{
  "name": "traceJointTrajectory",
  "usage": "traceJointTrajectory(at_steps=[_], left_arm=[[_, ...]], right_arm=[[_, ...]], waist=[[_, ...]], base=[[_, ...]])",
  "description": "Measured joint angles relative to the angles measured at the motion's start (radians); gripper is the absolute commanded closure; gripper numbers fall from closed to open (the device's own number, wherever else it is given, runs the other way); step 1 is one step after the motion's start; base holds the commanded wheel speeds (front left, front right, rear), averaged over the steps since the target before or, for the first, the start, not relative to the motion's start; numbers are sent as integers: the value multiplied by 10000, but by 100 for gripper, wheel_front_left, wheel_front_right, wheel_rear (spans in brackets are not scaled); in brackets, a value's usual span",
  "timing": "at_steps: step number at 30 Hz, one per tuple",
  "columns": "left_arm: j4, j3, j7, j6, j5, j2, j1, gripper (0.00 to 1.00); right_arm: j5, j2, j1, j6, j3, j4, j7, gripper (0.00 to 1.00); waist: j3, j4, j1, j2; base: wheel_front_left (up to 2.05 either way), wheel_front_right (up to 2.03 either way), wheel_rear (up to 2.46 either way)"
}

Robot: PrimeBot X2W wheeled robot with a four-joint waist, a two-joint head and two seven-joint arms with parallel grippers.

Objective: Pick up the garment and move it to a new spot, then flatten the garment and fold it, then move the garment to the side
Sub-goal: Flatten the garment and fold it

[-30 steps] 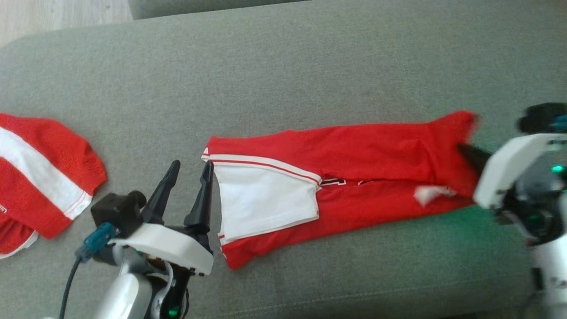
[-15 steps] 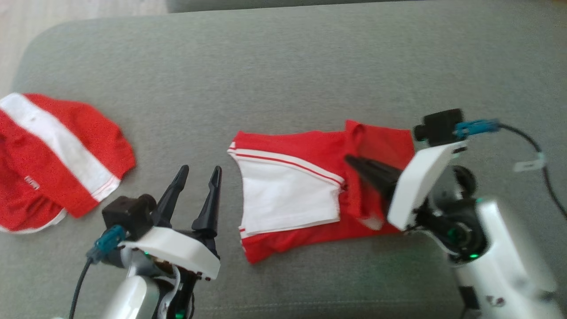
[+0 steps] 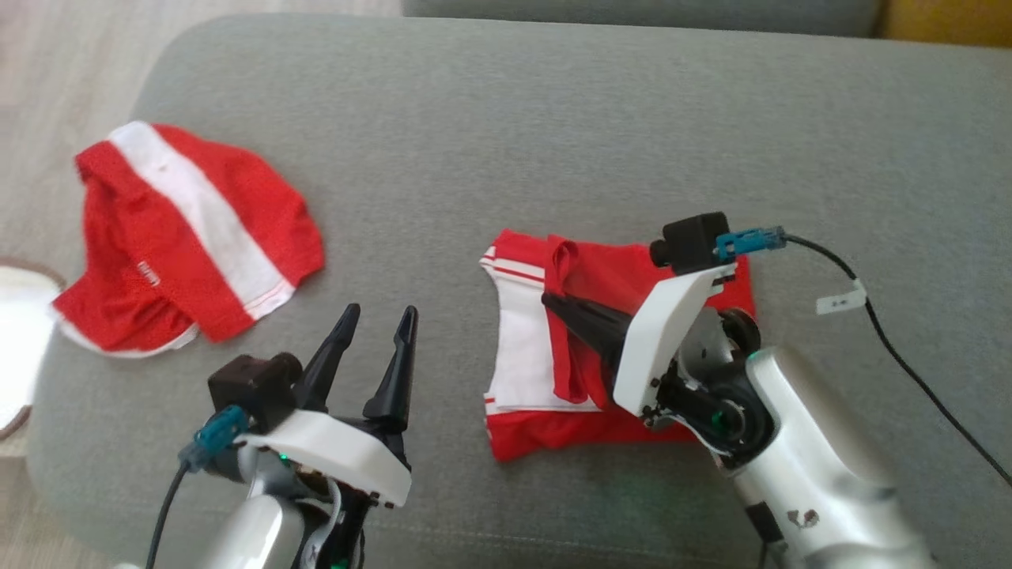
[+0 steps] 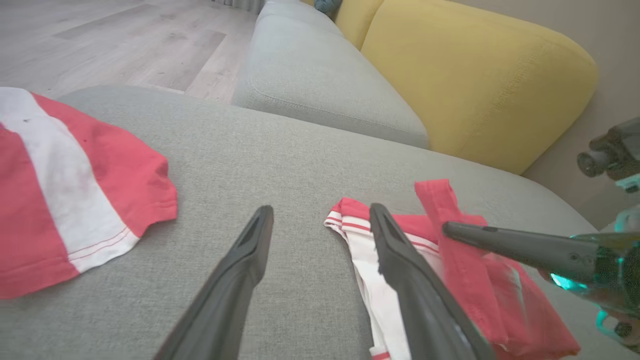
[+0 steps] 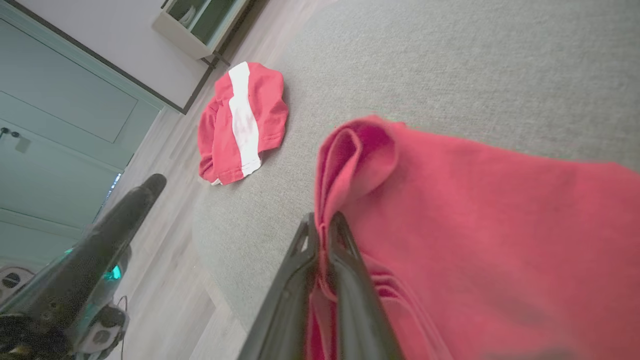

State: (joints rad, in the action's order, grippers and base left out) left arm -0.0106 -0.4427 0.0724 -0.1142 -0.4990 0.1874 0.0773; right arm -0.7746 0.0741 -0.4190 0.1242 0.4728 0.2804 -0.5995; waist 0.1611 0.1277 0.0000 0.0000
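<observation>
Closest to the robot, the left gripper [image 3: 380,312] hangs just above the grey sofa seat [image 3: 474,142] with its fingers spread wide and nothing in them, parked just beside the left edge of the garment [image 3: 522,356]. Doing nothing useful for now, tbh.

The right gripper [image 3: 549,300] is where the action is. Its fingers are pinched tight on a red edge of the garment, lifted up and carried over the top of the white panel. So I'd call this the folding step: the garment lies in the middle of the seat and its right end is doubled over toward the left end. How many layers are in that pinch I honestly can't tell; the right wrist view is pretty blurry up close.

My guess at what the next move needs: lower that red edge so it lines up with the striped left hem, let go, and back the fingers out without dragging the fold open. The free left gripper could press things flat. After that there's only the shift to the side.

Further off to the left sits a second red-and-white shirt [image 3: 190,229] in a loose heap, well apart. Beyond that, a yellow cushion [image 4: 475,75] and wood floor [image 4: 125,40].
</observation>
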Motion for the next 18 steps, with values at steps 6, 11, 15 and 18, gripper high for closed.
traceJointTrajectory(at_steps=[6, 11, 15, 18], left_arm=[[165, -96, 42, 15, -59, -54, 22, 0], [282, -293, 42, 88, -73, -146, 100, 0], [414, -320, 104, 90, -75, -211, 101, 0], [464, -322, 111, 90, -130, -232, 103, 0]], right_arm=[[-803, -2, -454, 0, 627, 1285, 917, 100], [-1327, -4, -1170, 0, 1181, 2516, 1685, 100], [-1942, -2, -1662, 0, 1455, 3348, 2485, 0], [-2224, -2, -1909, 0, 1724, 3584, 2798, 0]], waist=[[-77, 452, 0, 0], [-124, 711, 0, 0], [-139, 815, 0, 0], [-135, 815, 0, 0]], base=[[0, 0, 0], [0, 0, 0], [0, 0, 0], [0, 0, 0]])
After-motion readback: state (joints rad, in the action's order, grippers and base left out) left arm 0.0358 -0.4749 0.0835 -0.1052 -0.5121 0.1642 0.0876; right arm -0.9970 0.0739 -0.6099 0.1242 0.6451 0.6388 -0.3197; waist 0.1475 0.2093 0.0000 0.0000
